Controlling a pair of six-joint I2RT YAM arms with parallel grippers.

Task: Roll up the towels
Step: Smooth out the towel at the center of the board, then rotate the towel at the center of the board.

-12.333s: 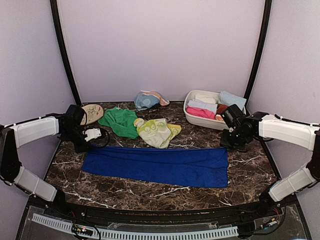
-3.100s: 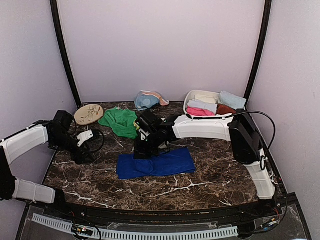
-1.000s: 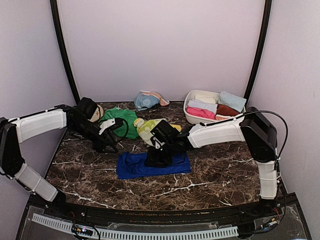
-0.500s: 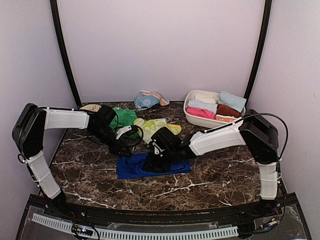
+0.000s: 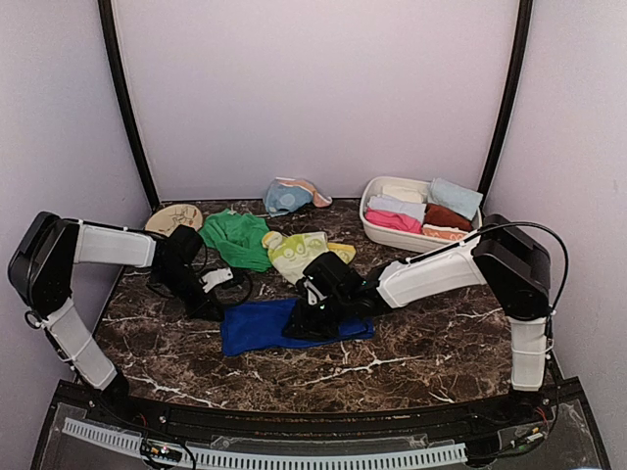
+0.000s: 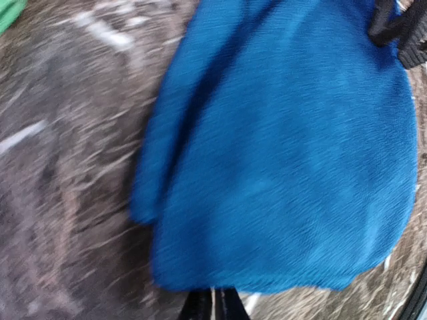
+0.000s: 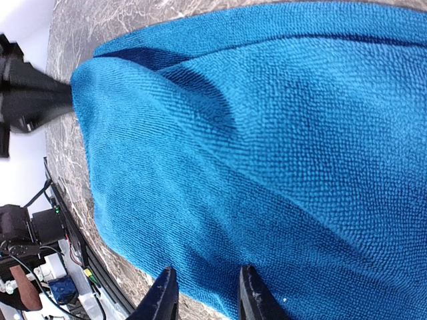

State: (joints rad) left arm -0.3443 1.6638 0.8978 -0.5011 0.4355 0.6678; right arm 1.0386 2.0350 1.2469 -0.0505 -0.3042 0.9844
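**Q:** What fills the view from above?

**A:** A dark marbled desk (image 5: 431, 343). A white left arm (image 5: 113, 245) and a white right arm (image 5: 431, 274) reach in from either side. Near the middle lies a royal blue towel (image 5: 257, 328), folded flat. The right arm covers part of its right half.

**Q:** And behind it?

**A:** A white basin (image 5: 390, 237) stands at the back right. It holds rolled towels (image 5: 394, 221) in pink, white, rust and pale blue, packed so closely that their ends are hard to separate. Left of the basin, a green towel (image 5: 235, 238), a yellow-green patterned towel (image 5: 304, 257) and a light blue towel (image 5: 284, 198) lie crumpled. A tan disc (image 5: 174, 217) sits at the back left, its near edge partly behind the left arm.

**Q:** What about the end effectors?

**A:** The right end effector (image 7: 208, 275) rests on the blue cloth with its fingers parted and nothing pinched between them. The left end effector (image 6: 213, 303) is clenched at the towel's left edge. Its wrist view is blurred and shows mostly the blue towel and just the fingertips, so I cannot tell whether cloth is caught between them.
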